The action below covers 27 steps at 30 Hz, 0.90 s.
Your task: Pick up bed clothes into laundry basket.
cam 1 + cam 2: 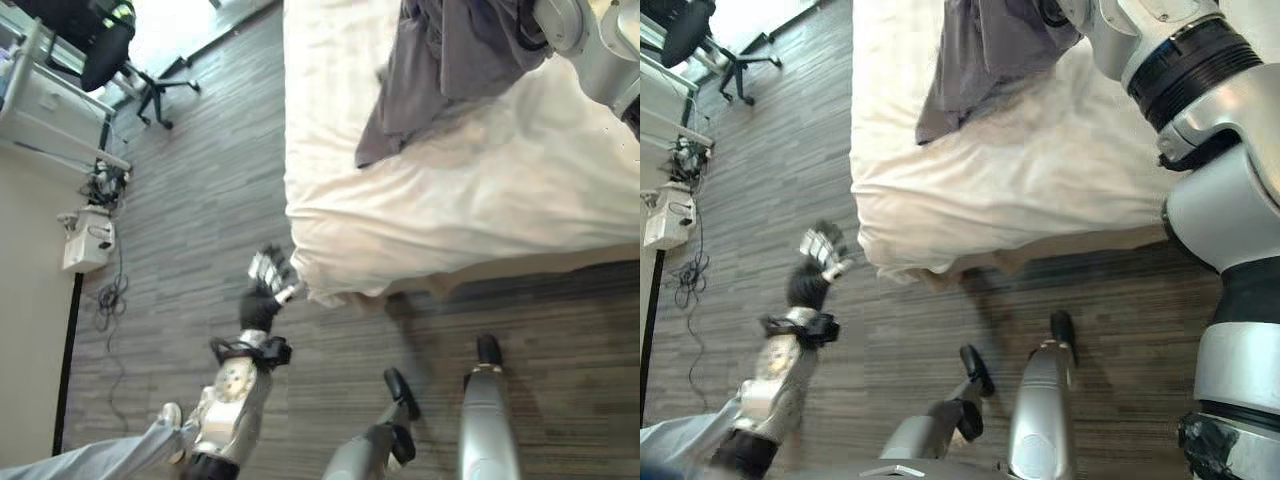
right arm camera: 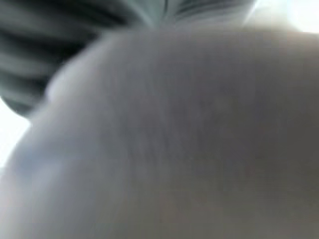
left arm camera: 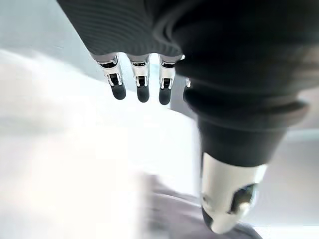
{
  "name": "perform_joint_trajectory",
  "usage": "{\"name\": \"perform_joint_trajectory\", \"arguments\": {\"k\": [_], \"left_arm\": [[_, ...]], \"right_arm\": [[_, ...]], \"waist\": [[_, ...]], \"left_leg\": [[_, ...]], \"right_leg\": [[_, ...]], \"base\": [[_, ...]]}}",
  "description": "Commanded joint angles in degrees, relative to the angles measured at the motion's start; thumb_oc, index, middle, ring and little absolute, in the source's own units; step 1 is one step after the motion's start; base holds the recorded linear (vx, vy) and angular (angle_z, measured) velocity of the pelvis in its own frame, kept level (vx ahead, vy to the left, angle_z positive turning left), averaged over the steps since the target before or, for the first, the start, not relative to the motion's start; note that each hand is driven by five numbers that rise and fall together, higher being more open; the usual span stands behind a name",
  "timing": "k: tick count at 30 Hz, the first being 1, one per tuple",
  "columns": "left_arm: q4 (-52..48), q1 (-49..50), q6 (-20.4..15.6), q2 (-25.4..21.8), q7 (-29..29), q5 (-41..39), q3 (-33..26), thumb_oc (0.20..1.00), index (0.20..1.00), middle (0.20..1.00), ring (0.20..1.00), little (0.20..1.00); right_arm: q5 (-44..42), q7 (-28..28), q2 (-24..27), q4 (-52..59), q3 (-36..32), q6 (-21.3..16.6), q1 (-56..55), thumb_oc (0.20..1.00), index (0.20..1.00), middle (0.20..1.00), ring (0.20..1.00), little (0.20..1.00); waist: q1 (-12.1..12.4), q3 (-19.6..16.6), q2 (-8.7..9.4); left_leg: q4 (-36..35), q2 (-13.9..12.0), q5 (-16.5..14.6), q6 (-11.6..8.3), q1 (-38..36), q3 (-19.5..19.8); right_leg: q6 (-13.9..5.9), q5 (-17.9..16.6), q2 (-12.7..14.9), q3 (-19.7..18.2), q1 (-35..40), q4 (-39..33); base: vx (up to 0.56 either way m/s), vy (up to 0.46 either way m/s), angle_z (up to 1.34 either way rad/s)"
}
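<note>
Over the bed [image 1: 480,200]: grey garment [image 1: 440,60] | left hand [image 1: 268,285] fingers straight | right hand's fingers: cannot tell

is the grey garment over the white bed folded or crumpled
Crumpled: the grey cloth garment is bunched in loose folds over the white bed, one corner trailing down.

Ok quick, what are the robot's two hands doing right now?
Left hand: open, fingers straight, holding nothing, by the bed corner.
Right hand: cannot be told; grey cloth covers its wrist view.
</note>
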<state>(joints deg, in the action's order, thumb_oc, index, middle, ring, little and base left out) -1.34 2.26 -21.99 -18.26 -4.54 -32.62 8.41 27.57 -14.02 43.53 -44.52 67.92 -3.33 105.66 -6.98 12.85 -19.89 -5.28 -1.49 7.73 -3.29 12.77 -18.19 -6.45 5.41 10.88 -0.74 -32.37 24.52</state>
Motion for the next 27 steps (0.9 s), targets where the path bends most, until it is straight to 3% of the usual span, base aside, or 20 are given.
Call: {"name": "perform_joint_trajectory", "arguments": {"k": [1,5,8,12,13,16,18,19,21,22,23,26,27], "left_arm": [[8.4,-0.4,-0.3,-2.8,0.2,-1.6,1.0,1.000,1.000,1.000,1.000,1.000],[9.7,-1.6,-0.4,-3.2,0.2,-2.0,1.0,1.000,1.000,1.000,1.000,1.000],[12.3,-3.4,0.1,-3.0,-0.1,-1.6,2.0,1.000,1.000,1.000,1.000,1.000],[14.2,-6.3,0.4,-4.0,-0.3,-0.2,3.7,1.000,1.000,1.000,1.000,1.000],[15.4,-7.2,0.8,-4.4,-0.5,0.8,3.5,1.000,1.000,1.000,1.000,1.000],[15.5,-7.2,1.1,-4.6,-0.6,1.2,3.5,1.000,1.000,1.000,1.000,1.000],[15.1,-7.8,2.0,-4.7,-1.4,3.0,2.5,1.000,1.000,1.000,1.000,1.000],[15.1,-7.7,2.0,-4.9,-1.4,3.0,2.5,1.000,1.000,1.000,1.000,1.000],[14.4,-7.8,2.3,-4.2,-1.5,3.8,2.6,1.000,1.000,1.000,1.000,1.000],[14.4,-7.8,2.3,-4.3,-1.5,3.8,2.7,1.000,1.000,1.000,1.000,1.000],[14.0,-7.8,2.9,-3.1,-1.1,4.3,2.6,1.000,1.000,1.000,1.000,1.000],[12.8,-6.7,3.7,-1.7,-0.3,4.9,2.8,1.000,1.000,1.000,1.000,1.000],[12.6,-6.1,4.3,-0.7,0.0,6.1,2.9,1.000,1.000,1.000,1.000,1.000]], "right_arm": [[1.2,-3.8,-1.1,-0.6,-0.1,-0.8,8.2,0.200,0.200,0.200,0.200,0.200],[-1.7,-4.6,-0.5,1.9,-3.1,-0.6,7.6,0.200,0.200,0.200,0.200,0.200],[-14.9,-6.4,0.2,5.1,-12.8,-2.2,1.2,0.200,0.200,0.200,0.200,0.200],[-27.4,-7.7,-1.7,2.3,-23.8,-4.7,-6.7,0.200,0.200,0.200,0.200,0.200],[-39.1,-7.4,1.6,3.1,-28.9,-7.1,-8.3,0.200,0.200,0.200,0.200,0.200],[-42.3,-6.8,1.9,3.7,-31.3,-7.8,-10.9,0.200,0.200,0.200,0.200,0.200],[-59.1,-3.9,5.3,8.0,-41.7,-13.0,-22.3,0.200,0.200,0.200,0.200,0.200],[-59.2,-3.8,5.4,8.2,-42.0,-13.0,-22.6,0.200,0.200,0.200,0.200,0.200],[-68.9,-1.5,4.8,11.5,-50.5,-16.2,-33.7,0.200,0.200,0.200,0.200,0.200],[-68.9,-1.5,4.8,11.6,-50.7,-16.2,-33.9,0.200,0.200,0.200,0.200,0.200],[-74.4,1.1,3.9,14.7,-55.7,-17.4,-42.7,0.200,0.200,0.200,0.200,0.200],[-80.5,4.4,0.2,20.3,-65.5,-19.0,-59.2,0.200,0.200,0.200,0.200,0.200],[-83.7,5.9,-4.3,23.5,-71.1,-20.0,-69.4,0.200,0.200,0.200,0.200,0.200]], "waist": [[-0.6,-3.4,4.53],[-1.7,-3.8,5.76],[-3.4,-4.1,7.51],[-4.0,-5.0,9.60],[-5.5,-5.4,10.99],[-5.7,-5.5,11.63],[-8.0,-4.5,12.84],[-7.8,-4.6,13.06],[-9.0,-4.1,13.27],[-8.8,-4.2,13.38],[-10.1,-3.7,13.14],[-10.9,-3.7,12.99],[-11.4,-3.8,12.84]], "left_leg": [[0.3,1.5,-1.7,-3.81,-4.1,1.3],[0.3,1.4,-2.0,-3.84,-5.1,1.5],[0.3,0.8,-3.3,-3.49,-8.0,0.7],[0.3,0.1,-4.5,-3.06,-9.4,-1.2],[0.3,-0.4,-5.5,-2.96,-11.0,-2.8],[0.3,-0.6,-5.6,-2.88,-11.3,-3.6],[0.3,-1.2,-6.8,-2.54,-13.2,-5.6],[0.3,-1.3,-6.5,-2.58,-13.0,-5.7],[0.3,-1.3,-7.0,-2.41,-13.6,-6.7],[0.3,-1.3,-6.9,-2.42,-13.6,-6.8],[0.3,-1.4,-7.3,-2.28,-14.0,-7.4],[0.3,-1.5,-7.9,-2.10,-14.6,-7.9],[0.3,-1.5,-8.2,-1.96,-14.9,-8.0]], "right_leg": [[-2.25,-13.6,3.1,-3.6,13.0,-24.3],[-2.47,-13.5,3.2,-3.5,14.1,-23.4],[-2.45,-13.3,2.1,-3.7,16.5,-23.8],[-2.74,-14.3,0.9,-4.8,17.3,-25.4],[-3.16,-13.9,-0.1,-5.8,17.7,-25.3],[-3.08,-14.1,-0.5,-6.4,17.4,-25.0],[-3.41,-13.2,-1.8,-7.8,17.4,-23.9],[-3.30,-13.5,-1.9,-7.9,17.2,-23.9],[-3.51,-13.6,-2.3,-8.6,17.1,-23.7],[-3.49,-13.6,-2.4,-8.7,17.0,-23.7],[-3.55,-13.5,-2.6,-8.9,17.0,-23.7],[-3.60,-12.9,-2.7,-8.8,17.5,-23.8],[-3.55,-12.7,-2.7,-8.8,17.8,-23.9]], "base": [[-0.01,0.040,-0.02],[0.00,0.006,0.00],[0.04,0.017,0.01],[0.00,0.005,-0.27],[0.03,0.015,-0.41],[0.02,0.011,-0.40],[0.02,0.028,-0.38],[0.00,0.027,-0.26],[0.00,0.027,-0.22],[0.00,0.029,-0.28],[0.01,0.012,-0.31],[0.04,0.025,-0.24],[0.03,0.015,-0.24]]}}
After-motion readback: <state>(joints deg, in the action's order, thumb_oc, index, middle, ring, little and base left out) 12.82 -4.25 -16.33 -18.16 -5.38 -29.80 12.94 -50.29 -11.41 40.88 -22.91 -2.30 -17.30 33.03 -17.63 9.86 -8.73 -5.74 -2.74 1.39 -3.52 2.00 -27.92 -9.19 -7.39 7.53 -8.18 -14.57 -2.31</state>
